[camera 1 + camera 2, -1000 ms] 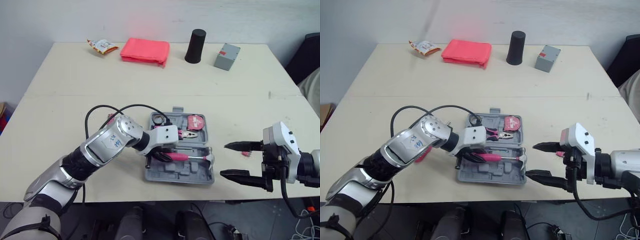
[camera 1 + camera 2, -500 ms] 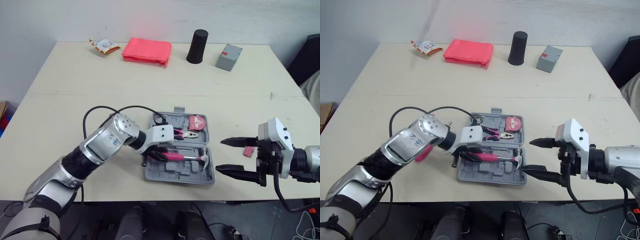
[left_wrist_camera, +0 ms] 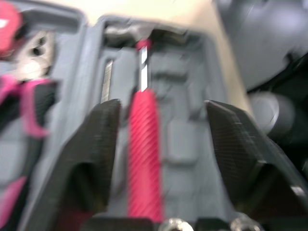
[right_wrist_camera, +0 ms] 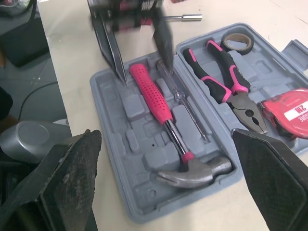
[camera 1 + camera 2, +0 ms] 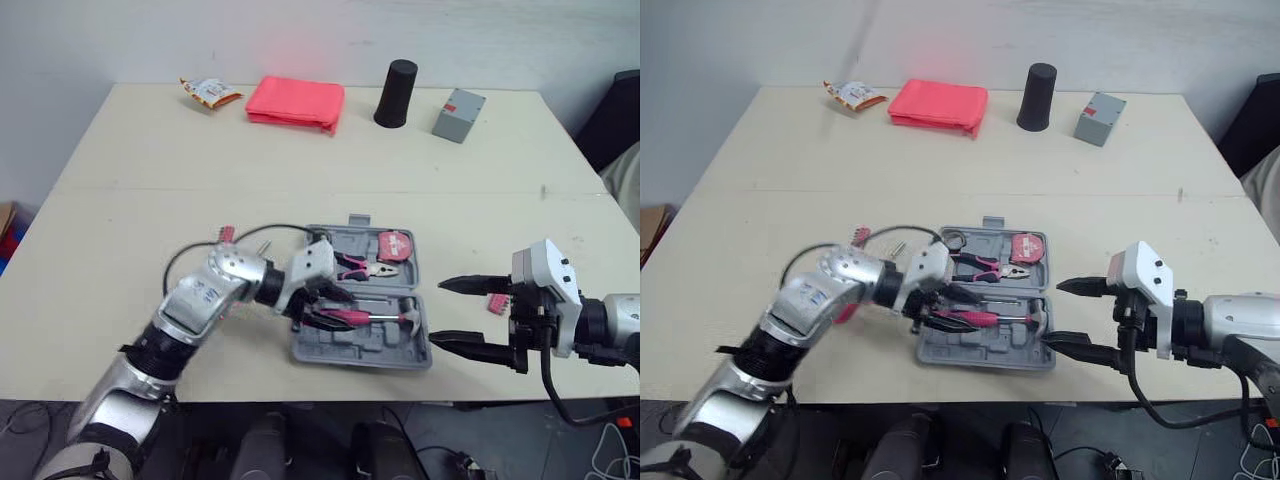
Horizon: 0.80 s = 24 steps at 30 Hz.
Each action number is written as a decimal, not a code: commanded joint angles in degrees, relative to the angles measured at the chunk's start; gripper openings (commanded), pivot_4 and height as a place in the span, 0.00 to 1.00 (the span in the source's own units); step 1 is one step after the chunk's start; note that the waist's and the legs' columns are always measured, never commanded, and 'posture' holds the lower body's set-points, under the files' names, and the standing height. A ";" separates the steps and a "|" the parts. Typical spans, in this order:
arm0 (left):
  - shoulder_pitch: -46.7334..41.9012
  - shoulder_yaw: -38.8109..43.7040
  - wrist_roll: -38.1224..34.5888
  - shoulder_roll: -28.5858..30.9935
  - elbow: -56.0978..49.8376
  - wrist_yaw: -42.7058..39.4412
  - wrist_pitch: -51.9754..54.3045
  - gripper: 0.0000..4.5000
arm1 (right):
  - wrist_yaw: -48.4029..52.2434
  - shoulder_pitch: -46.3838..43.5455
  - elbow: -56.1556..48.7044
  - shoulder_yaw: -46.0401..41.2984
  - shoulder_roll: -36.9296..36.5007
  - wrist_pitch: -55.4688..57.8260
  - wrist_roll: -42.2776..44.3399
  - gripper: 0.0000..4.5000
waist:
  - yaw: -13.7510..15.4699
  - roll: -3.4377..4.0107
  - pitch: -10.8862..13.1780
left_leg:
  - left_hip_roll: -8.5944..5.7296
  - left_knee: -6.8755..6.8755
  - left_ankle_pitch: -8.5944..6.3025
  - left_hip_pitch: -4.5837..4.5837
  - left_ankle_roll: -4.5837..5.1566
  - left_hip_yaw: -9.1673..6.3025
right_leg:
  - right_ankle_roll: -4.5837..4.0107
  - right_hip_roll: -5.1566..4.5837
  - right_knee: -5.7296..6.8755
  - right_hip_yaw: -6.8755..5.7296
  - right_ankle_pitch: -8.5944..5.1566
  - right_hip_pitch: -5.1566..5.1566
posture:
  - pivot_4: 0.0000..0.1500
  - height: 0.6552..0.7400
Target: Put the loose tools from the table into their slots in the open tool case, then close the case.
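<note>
The left arm had swung lower and back from a second earlier, uncovering a small pink piece (image 5: 226, 233) on the table (image 5: 150, 180) just left of the tool case (image 5: 350, 352). The left gripper (image 5: 325, 308) hung over the case's near half, its fingers spread wide either side of the hammer (image 4: 163, 118), whose pink handle lay in its slot beside the pliers (image 4: 226, 86) and tape measure (image 4: 288, 108). The right gripper (image 5: 436, 312) hovered just off the case's right edge, spread wide and holding nothing.
</note>
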 commanded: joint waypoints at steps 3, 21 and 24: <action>0.44 0.08 2.89 -3.40 4.20 2.73 -6.74 0.01 | -0.34 -0.38 -0.68 -0.15 0.23 -0.75 0.28 1.00 | -0.07 0.01 -0.01 | -0.01 -0.01 -0.01 0.03 0.01 0.01 | 0.02 -0.01 0.01 0.00 0.01 0.01 | 1.00 0.95; -1.14 -13.56 19.36 -2.29 14.40 2.06 -10.30 0.01 | -1.37 -0.22 0.75 1.69 1.96 -2.49 -2.53 1.00 | -0.01 0.25 -0.27 | -0.01 -0.04 -0.18 0.43 0.11 -0.02 | 0.02 -0.06 -0.15 -0.04 0.01 0.48 | 1.00 0.95; -1.73 -16.11 23.17 -1.56 15.84 2.28 -12.88 0.01 | -1.51 0.27 1.16 2.26 2.28 -3.18 -3.90 1.00 | 0.01 0.25 -0.58 | 0.01 -0.05 -0.46 0.66 0.39 -0.14 | 0.02 -0.31 -0.35 -0.12 0.01 0.83 | 1.00 0.95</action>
